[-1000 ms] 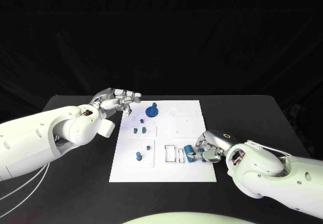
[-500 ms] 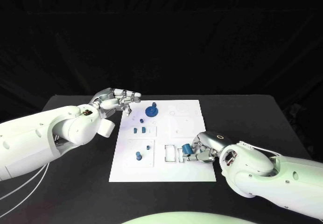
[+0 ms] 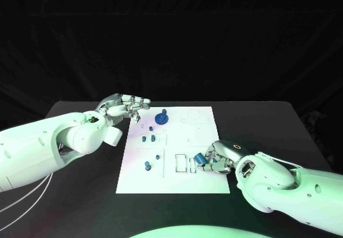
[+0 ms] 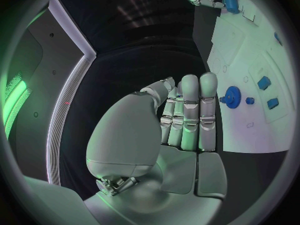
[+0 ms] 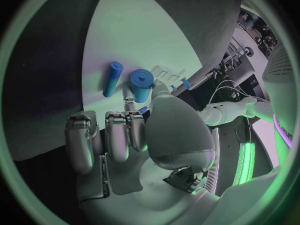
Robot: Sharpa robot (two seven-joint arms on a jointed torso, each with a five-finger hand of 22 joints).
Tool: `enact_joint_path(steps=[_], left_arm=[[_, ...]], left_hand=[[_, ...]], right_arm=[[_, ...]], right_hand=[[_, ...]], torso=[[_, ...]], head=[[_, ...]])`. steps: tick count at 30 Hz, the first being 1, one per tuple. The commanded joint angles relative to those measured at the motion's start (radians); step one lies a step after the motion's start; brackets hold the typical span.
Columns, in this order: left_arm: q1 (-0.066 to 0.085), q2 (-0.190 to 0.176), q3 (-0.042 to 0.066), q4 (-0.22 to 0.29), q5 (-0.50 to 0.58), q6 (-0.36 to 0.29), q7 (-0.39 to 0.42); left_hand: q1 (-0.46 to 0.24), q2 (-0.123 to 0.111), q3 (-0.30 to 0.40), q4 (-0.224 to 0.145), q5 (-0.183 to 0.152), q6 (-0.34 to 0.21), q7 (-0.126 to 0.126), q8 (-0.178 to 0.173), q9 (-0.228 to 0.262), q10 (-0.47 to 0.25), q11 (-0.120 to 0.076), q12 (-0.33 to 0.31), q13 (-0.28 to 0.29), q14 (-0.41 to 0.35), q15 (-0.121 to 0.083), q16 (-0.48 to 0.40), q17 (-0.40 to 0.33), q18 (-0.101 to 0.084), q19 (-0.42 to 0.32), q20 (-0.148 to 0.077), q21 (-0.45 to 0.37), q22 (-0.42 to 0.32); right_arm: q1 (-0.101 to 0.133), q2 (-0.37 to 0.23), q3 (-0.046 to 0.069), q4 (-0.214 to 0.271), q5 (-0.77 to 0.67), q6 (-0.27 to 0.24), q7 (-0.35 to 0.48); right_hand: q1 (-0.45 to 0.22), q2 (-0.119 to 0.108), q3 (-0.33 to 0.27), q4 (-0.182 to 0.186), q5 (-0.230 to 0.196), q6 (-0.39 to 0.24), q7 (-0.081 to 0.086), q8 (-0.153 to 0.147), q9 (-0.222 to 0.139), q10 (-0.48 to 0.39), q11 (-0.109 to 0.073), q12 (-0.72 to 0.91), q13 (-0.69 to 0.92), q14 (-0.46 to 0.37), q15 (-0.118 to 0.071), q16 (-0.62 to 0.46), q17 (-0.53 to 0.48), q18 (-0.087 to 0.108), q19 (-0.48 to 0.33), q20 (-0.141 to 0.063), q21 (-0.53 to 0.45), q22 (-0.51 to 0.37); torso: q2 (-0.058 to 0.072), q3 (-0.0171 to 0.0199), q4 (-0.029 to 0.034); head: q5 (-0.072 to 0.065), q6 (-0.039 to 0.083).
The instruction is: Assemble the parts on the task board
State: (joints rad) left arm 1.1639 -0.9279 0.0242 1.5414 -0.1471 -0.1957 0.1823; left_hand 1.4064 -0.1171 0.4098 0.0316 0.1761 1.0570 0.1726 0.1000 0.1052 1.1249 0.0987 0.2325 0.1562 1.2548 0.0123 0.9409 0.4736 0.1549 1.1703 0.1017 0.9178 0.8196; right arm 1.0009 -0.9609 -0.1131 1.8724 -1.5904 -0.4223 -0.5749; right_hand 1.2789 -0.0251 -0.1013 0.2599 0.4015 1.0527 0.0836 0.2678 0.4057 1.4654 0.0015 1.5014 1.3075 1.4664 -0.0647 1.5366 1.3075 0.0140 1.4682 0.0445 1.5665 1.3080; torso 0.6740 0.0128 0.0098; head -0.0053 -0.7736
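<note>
My left robot hand (image 3: 127, 105) hovers over the black desk (image 3: 85, 168) just off the far left corner of the white task board (image 3: 207, 184), fingers pressed straight together, holding nothing. A blue gear (image 3: 162, 119) stands near it on the board. Over the board's near right edge, my right robot hand (image 3: 218, 159) pinches a blue cylinder (image 3: 199, 157) at a tilt; another blue cylinder (image 5: 112, 78) lies beside it on the board.

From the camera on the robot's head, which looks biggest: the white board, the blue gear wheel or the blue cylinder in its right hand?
1. Task board, by far the largest.
2. Blue gear.
3. Blue cylinder, though the right hand partly hides it, so the last two are close.
</note>
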Motion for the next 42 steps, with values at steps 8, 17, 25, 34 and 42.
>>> enact_joint_path(steps=[8,17,25,34,42], left_arm=[[0.001,0.004,0.000,0.001,-0.003,0.019,0.003],[0.001,0.004,0.000,0.002,-0.003,0.020,0.003],[0.001,0.004,0.000,0.007,-0.003,0.018,0.002],[0.001,0.002,0.000,0.009,-0.003,0.017,0.001],[0.001,0.001,0.000,0.010,-0.003,0.017,0.000]], left_hand=[[-0.004,0.006,-0.002,-0.002,0.003,-0.003,0.000,0.005,-0.001,-0.007,-0.002,0.004,0.000,-0.007,0.001,0.000,-0.001,0.012,0.002,-0.001,-0.005,-0.001],[-0.004,0.007,-0.003,-0.003,0.003,-0.005,0.000,0.005,-0.002,-0.009,-0.002,0.005,0.000,-0.008,0.001,0.000,-0.002,0.012,0.001,-0.001,-0.008,-0.003],[-0.005,0.006,-0.003,-0.003,0.003,-0.006,0.001,0.005,-0.002,-0.009,-0.002,0.006,0.000,-0.009,0.001,0.000,-0.002,0.012,0.001,-0.001,-0.008,-0.003],[-0.005,0.006,-0.003,-0.003,0.003,-0.006,0.001,0.005,-0.002,-0.009,-0.002,0.006,0.000,-0.009,0.001,0.000,-0.002,0.012,0.001,-0.001,-0.008,-0.003],[-0.005,0.006,-0.003,-0.003,0.004,-0.008,0.001,0.004,-0.003,-0.010,-0.002,0.006,0.000,-0.009,0.002,0.000,-0.003,0.012,0.000,0.000,-0.010,-0.005]], right_arm=[[0.042,-0.005,0.003,0.067,0.153,-0.077,0.001],[0.048,0.051,0.003,0.043,0.209,-0.031,0.018],[0.045,0.097,0.002,0.003,0.230,0.008,0.011],[0.045,0.123,0.001,-0.024,0.235,0.016,0.002],[0.045,0.131,0.001,-0.038,0.229,0.019,-0.005]], right_hand=[[0.016,0.008,0.008,-0.002,0.021,0.026,-0.021,0.007,0.021,0.064,-0.012,0.003,0.211,0.092,-0.010,0.003,0.203,-0.014,0.103,-0.009,0.004,0.263],[-0.010,0.012,-0.005,0.020,-0.009,0.023,-0.018,0.004,0.030,0.064,-0.011,0.001,0.210,0.092,-0.009,0.004,0.205,-0.014,0.103,-0.010,0.004,0.263],[-0.140,0.045,-0.061,0.031,-0.111,0.034,-0.023,0.011,0.050,0.064,-0.013,-0.001,0.211,0.092,-0.010,0.004,0.204,-0.014,0.103,-0.010,0.004,0.263],[-0.137,0.051,-0.071,0.027,-0.107,0.038,-0.027,0.018,0.061,0.063,-0.017,-0.002,0.210,0.092,-0.013,0.004,0.205,-0.014,0.103,-0.012,0.004,0.263],[-0.135,0.053,-0.073,0.027,-0.102,0.039,-0.028,0.019,0.063,0.062,-0.018,-0.005,0.209,0.092,-0.014,0.003,0.203,-0.014,0.103,-0.013,0.004,0.263]], torso=[[0.001,0.0001,0.0010],[0.002,0.0007,-0.0001],[0.002,0.0004,0.0014],[0.002,0.0016,-0.0009],[0.001,0.0011,-0.0010]], head=[[-0.004,0.010],[0.000,0.009],[-0.004,0.004],[-0.001,0.006],[0.000,0.004]])
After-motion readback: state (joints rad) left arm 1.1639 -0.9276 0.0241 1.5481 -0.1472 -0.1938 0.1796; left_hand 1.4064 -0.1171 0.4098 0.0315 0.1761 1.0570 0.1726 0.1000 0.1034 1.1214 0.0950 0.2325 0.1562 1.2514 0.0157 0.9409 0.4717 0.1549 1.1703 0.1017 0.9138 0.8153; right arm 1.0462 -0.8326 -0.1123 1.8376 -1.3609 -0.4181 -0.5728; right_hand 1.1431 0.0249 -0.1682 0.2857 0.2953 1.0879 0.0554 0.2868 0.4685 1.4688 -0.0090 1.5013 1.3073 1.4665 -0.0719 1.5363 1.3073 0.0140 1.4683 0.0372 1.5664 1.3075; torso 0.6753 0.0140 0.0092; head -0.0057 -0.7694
